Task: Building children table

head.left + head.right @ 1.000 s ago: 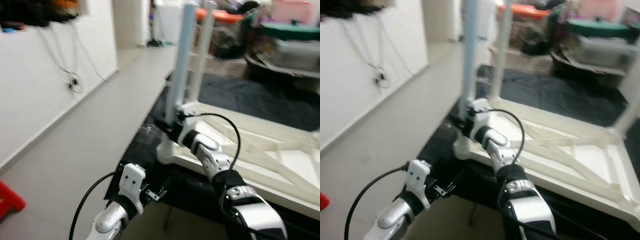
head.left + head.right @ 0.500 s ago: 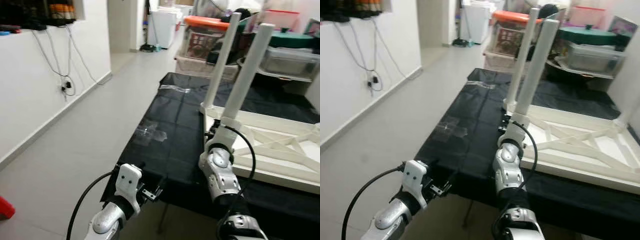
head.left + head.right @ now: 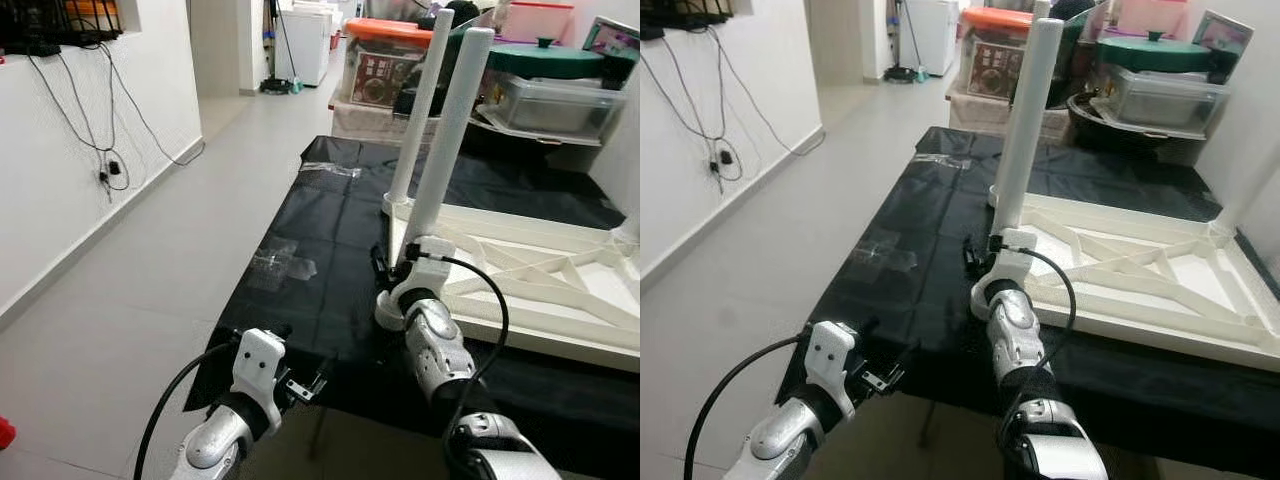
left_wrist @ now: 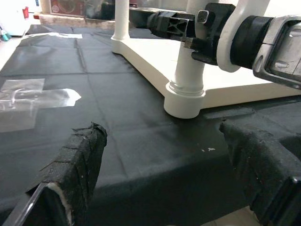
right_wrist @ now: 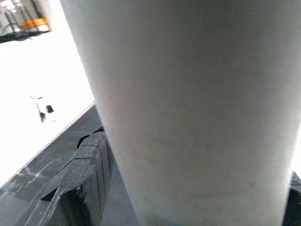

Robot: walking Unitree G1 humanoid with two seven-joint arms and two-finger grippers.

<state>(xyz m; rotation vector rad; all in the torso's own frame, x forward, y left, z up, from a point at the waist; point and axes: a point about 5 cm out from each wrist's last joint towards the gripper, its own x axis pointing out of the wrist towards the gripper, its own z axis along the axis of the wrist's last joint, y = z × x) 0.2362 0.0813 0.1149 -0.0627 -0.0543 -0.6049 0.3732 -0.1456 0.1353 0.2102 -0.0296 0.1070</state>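
Note:
A white children's table (image 3: 540,290) lies upside down on a table covered in black cloth (image 3: 310,230). Two white legs stand upright on it, the near leg (image 3: 450,140) at the front left corner and the far leg (image 3: 420,100) behind it. My right gripper (image 3: 385,268) is open around the near leg just above its base (image 4: 186,89); in the right wrist view the leg (image 5: 188,108) sits between the black finger pads (image 5: 89,174). My left gripper (image 4: 164,165) hangs open at the cloth's front edge, a short way before that corner, holding nothing.
A patch of clear tape (image 3: 280,262) is stuck on the cloth. Storage boxes, one with an orange lid (image 3: 385,60) and one with a green lid (image 3: 545,85), crowd the far side. A white wall with cables (image 3: 90,110) runs along the left, with open floor (image 3: 130,290) beside it.
The whole view has swung and sharpened, so the camera moved. My right gripper has stayed on the near leg's base. The left arm has kept its low place.

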